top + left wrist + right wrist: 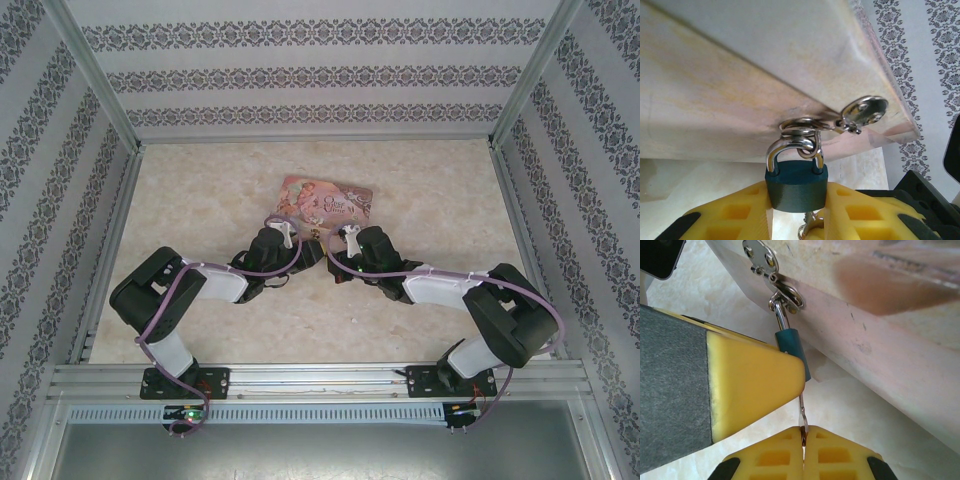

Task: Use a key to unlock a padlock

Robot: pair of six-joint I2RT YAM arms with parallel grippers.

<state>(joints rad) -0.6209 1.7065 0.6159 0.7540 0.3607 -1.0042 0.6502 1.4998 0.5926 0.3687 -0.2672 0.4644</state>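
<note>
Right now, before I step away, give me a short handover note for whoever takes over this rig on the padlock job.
Left claw: shut on the blue body of the padlock, which hangs from the hasp ring of the pink tin.
Right claw: shut on the key, whose blade runs up toward the padlock's underside, apparently into the keyhole.
Done: both grasps made, key seemingly inserted.
To do: the shackle is closed through the hasp ring; turn the key and pull the shackle free.
</note>
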